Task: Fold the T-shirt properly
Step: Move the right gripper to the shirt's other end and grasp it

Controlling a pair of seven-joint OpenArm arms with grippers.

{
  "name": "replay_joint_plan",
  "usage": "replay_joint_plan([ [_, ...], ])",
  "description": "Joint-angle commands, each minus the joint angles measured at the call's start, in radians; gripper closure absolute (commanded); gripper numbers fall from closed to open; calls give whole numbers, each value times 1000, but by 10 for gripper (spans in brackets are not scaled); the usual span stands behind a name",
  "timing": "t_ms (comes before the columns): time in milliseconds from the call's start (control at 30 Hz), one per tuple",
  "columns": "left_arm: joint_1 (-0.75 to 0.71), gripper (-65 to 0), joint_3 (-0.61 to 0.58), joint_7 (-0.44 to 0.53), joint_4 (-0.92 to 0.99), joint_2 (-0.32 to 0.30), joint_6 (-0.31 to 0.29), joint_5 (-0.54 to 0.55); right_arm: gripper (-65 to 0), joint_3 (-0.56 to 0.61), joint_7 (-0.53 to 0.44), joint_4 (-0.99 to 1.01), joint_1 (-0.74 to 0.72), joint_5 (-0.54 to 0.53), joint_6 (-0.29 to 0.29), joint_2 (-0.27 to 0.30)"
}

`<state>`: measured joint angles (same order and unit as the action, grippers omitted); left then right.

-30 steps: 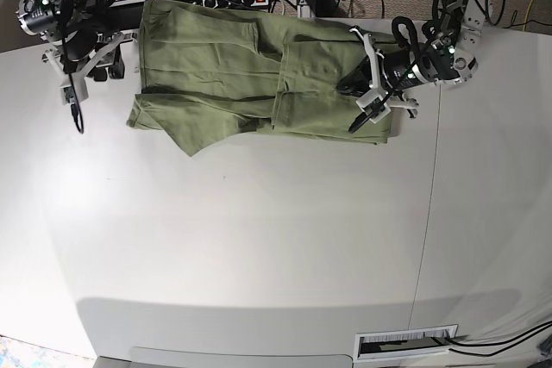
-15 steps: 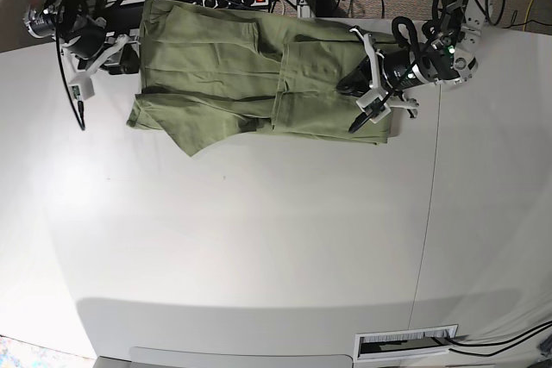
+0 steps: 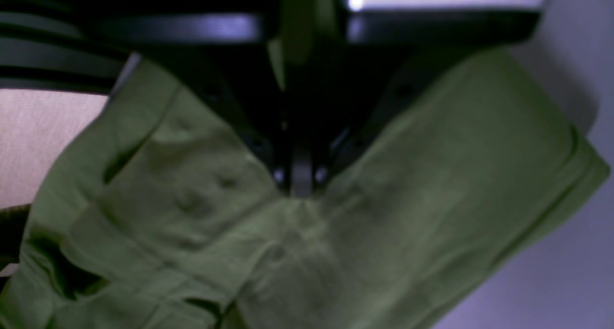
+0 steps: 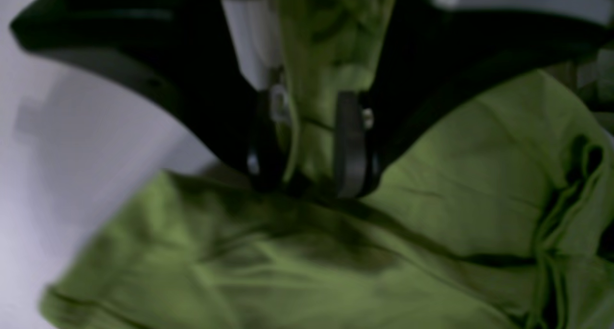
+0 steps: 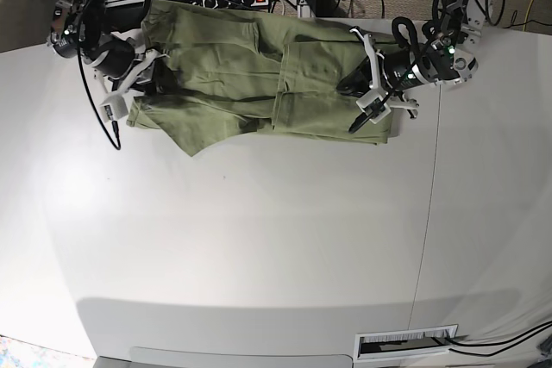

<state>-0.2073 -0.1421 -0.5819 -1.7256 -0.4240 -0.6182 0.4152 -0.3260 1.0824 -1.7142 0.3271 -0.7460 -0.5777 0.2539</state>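
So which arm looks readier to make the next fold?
Probably the right gripper: the left one's jaws are shut and empty above the T-shirt at one end. The right gripper is at the other end, jaws open around the cloth, not yet gripping.

Plain olive-green T-shirt (image 5: 259, 75) (no print) on a pale grey-white table (image 5: 259, 239); black-and-white hands.

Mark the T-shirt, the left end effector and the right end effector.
T-shirt (image 5: 224, 84): base view, middle of the cloth.
Left end effector (image 3: 301, 187): left wrist view, closed fingertips.
Right end effector (image 4: 307, 175): right wrist view, gap between fingertips.
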Motion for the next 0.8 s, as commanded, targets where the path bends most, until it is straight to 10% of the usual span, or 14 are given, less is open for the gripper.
replay_joint_plan([
  [0, 8, 0, 5, 18, -15, -8, 0, 10, -211, 16, 51, 2, 8, 29, -2, -7],
  [333, 8, 0, 5, 18, -15, -8, 0, 10, -210, 50, 76, 2, 17, 29, -1, -16],
  [533, 8, 0, 5, 23, -15, -8, 0, 3, -10, 50, 78, 1, 22, 8, -1, -16],
  [767, 8, 0, 5, 21, -15, -7, -11, 59, 0, 7, 65, -57, 19, 2, -1, -16],
])
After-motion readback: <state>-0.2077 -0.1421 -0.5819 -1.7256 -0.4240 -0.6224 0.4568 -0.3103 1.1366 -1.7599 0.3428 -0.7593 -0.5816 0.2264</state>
